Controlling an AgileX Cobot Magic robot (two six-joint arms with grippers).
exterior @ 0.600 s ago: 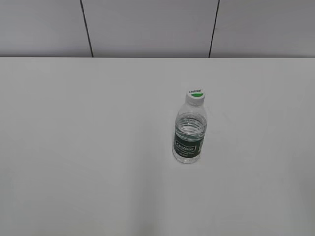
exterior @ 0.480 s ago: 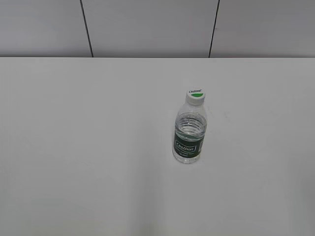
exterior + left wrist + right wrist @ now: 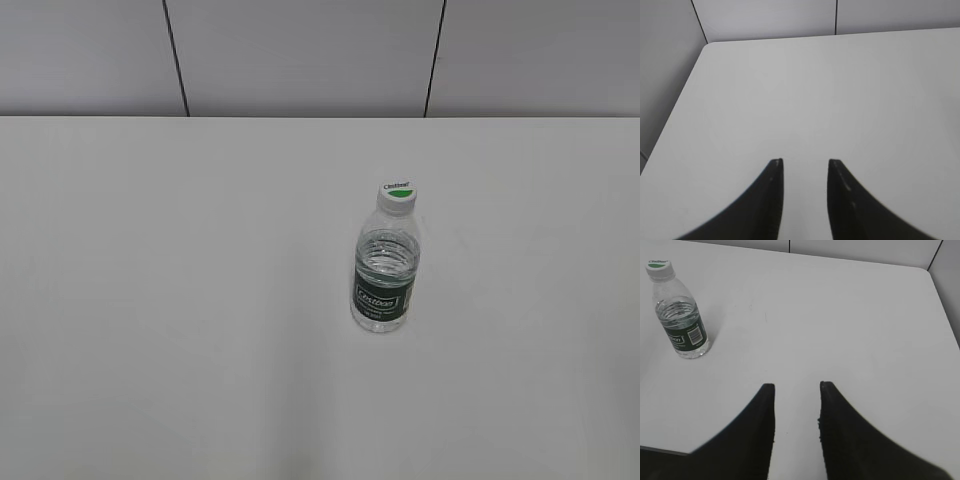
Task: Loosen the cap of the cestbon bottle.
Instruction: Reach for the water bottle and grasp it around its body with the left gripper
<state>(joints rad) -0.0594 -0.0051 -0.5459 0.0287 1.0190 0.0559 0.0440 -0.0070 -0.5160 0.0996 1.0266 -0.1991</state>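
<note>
The cestbon bottle (image 3: 385,280) stands upright on the white table, right of the middle, clear with a dark green label band. Its white cap (image 3: 397,194) with a green half-disc mark sits on top. In the right wrist view the bottle (image 3: 682,320) stands at the far left with its cap (image 3: 659,267) on. My right gripper (image 3: 797,386) is open and empty, well to the right of the bottle and nearer the table's front. My left gripper (image 3: 805,161) is open and empty over bare table; the bottle is out of that view. Neither gripper shows in the exterior view.
The white table (image 3: 200,300) runs back to a grey panelled wall (image 3: 300,50) with dark seams. The left wrist view shows the table's rounded far-left corner (image 3: 710,45). The right wrist view shows its right edge (image 3: 942,305).
</note>
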